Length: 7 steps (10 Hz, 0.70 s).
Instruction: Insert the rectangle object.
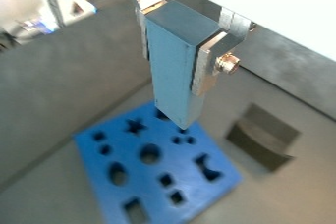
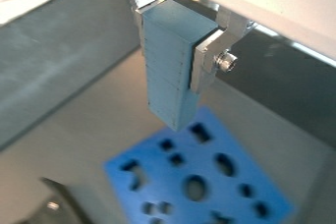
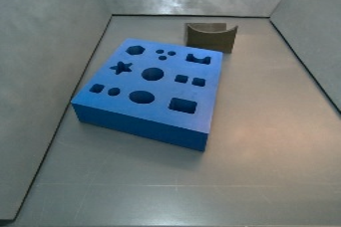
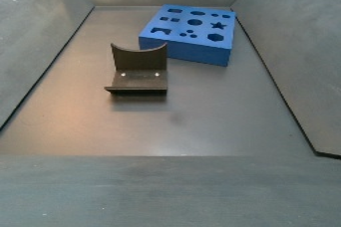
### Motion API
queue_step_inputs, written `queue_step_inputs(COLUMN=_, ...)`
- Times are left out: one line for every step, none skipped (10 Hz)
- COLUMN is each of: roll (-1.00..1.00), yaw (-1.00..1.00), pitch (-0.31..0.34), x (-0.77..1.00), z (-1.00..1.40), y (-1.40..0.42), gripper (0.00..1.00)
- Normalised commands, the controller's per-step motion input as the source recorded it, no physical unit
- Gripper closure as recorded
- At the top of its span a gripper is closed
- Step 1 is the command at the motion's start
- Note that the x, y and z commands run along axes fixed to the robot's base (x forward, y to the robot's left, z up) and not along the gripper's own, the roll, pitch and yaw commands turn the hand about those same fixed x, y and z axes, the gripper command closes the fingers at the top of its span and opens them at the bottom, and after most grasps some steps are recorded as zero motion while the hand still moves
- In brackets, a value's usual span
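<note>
A: Largest first. What lay on the floor of the grey-walled bin (image 3: 54, 121)?

B: The dark-blue board (image 3: 150, 90) with its shaped holes lay flat on the floor in both side views, holes facing up, which suited an insertion from above. A dark grey curved block (image 4: 138, 70) stood close beside the board (image 4: 194, 30) and looked unused.

A: And the arm?

B: It did not show in either side view, so it probably hung above their frame. Only the wrist views showed the gripper (image 1: 175, 36), and it was high over the board (image 1: 155, 165).

A: State of the gripper?

B: It was closed on the rectangle object (image 1: 176, 71), the light-blue bar. The silver fingers (image 2: 210, 57) clamped its upper part from opposite sides. The bar (image 2: 175, 71) hung nearly upright, long axis down, free end over the board (image 2: 199, 182). Gripping it near the top left the lower length clear to enter a hole.

A: Had it touched the board?

B: Judged not; the lower end appeared well clear of the surface.

A: Which hole?

B: The rectangular cutout (image 3: 184, 103) near the board's near edge seemed the likely match. Alignment over it could not be told from the wrist views.
</note>
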Motion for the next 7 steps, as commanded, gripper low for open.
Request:
queue_step_inputs(roll=-0.14, yaw=-0.03, pitch=0.243, x=-0.38, z=0.05, y=-0.29, gripper=1.0)
queue_step_inputs(roll=-0.08, yaw=-0.02, pitch=0.144, x=-0.17, z=0.02, y=-0.15, gripper=1.0)
queue_step_inputs(roll=0.04, yaw=-0.79, pitch=-0.169, x=-0.12, z=-0.95, y=-0.39, gripper=1.0)
queue_step_inputs(roll=0.04, yaw=-0.78, pitch=-0.17, x=-0.09, z=-0.95, y=-0.38, gripper=1.0)
queue_step_inputs(roll=0.05, yaw=-0.76, pitch=-0.176, x=-0.03, z=-0.95, y=-0.37, gripper=1.0)
queue_step_inputs(roll=0.06, yaw=-0.7, pitch=-0.129, x=0.01, z=-1.0, y=-0.33, gripper=1.0)
queue_step_inputs(roll=0.05, yaw=-0.47, pitch=0.0, x=0.57, z=-1.0, y=-0.18, gripper=1.0)
